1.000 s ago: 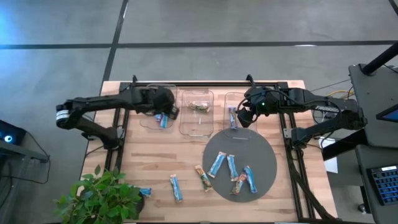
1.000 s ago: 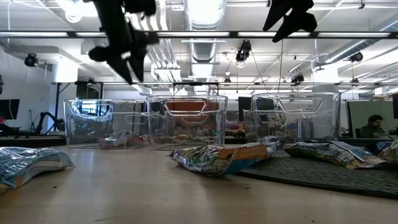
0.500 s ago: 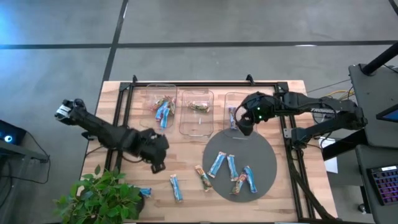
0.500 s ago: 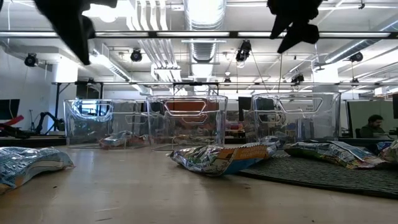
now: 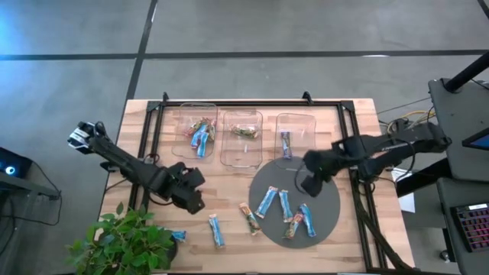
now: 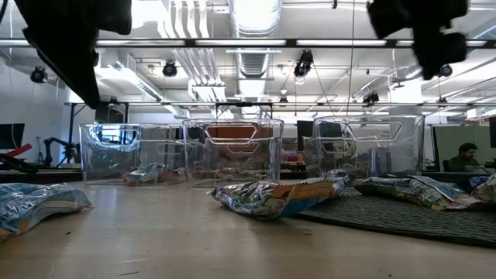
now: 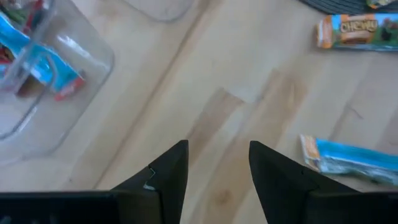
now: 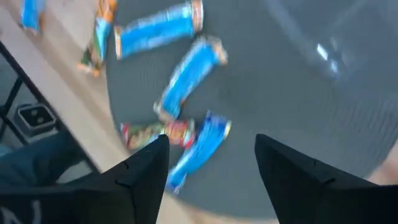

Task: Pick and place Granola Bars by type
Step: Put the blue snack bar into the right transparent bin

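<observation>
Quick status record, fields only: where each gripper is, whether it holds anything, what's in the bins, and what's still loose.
left gripper: open, empty, over bare wood near the light blue bar
right gripper: open, empty, over the round grey mat
left bin: several bars, blue and tan
middle bin: tan bar
right bin: one purple-blue bar
on mat: four bars
on wood: three bars, one beside the plant

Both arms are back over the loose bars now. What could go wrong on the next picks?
The right tool hangs open over the mat, where four bars lie close together; the tan bar touches a blue bar, so one grasp may catch both types. The left tool, also open, is above bare wood near another blue bar, which could slide instead of lifting.
</observation>
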